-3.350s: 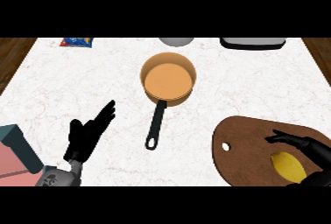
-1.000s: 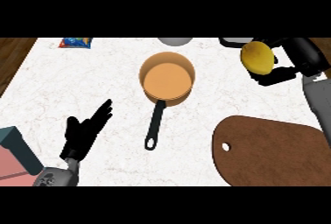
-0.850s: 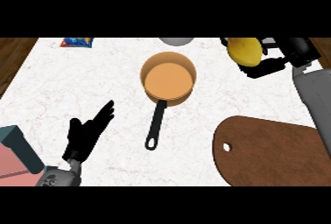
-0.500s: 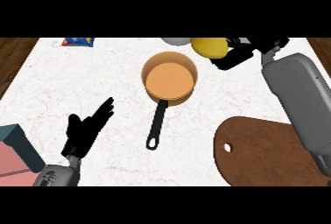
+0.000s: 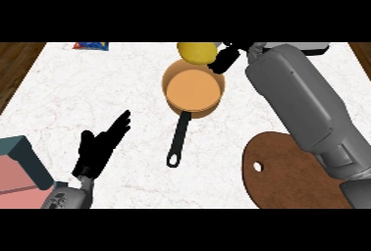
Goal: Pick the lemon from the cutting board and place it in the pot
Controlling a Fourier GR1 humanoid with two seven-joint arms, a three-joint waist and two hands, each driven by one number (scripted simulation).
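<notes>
Right hand (image 5: 226,58) is far out over the table (image 5: 109,83), at the far rim of the pot. Its black fingers curl round the lemon (image 5: 197,52) and hold it. The lemon is yellow and round. It sits above the far edge of the pot, up near the far side of the table. You cannot tell if it touches the rim.

The right arm is big and grey. It comes in from the near right corner and goes far and a bit left. It passes over the right part of the cutting board (image 5: 290,171).

The table is white with thin marks like marble. It fills most of the view.

The cutting board is brown and round, with a small hole near its left edge. It lies at the near right.

The pot (image 5: 193,90) is orange inside, with a long black handle that points near.

The left hand (image 5: 100,147) is at the near left. It is open, fingers straight, pointing far and right. It holds nothing.

A teal and pink box (image 5: 18,169) is at the near left edge. A small blue packet (image 5: 91,45) lies at the far left.
</notes>
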